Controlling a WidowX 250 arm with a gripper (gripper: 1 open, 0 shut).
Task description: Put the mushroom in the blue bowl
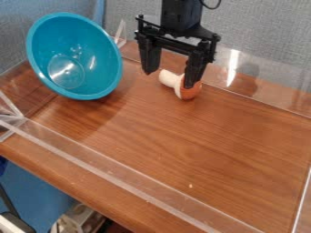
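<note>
Toward the back of the wooden surface [183, 146], gripper [172, 75] pointing down with jaws spread wide and gripping nothing, mushroom [181, 86] lying between and just below the fingertips, blue bowl [75, 56] tipped on edge well apart at left.

Wooden table [183, 146] — grey wall [255, 23]

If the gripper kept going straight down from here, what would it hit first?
Most likely the mushroom, which lies on the table between the open gripper's fingers, nearer the right finger. Depth is hard to judge from this single view, so a fingertip might reach the wood beside it first.
</note>
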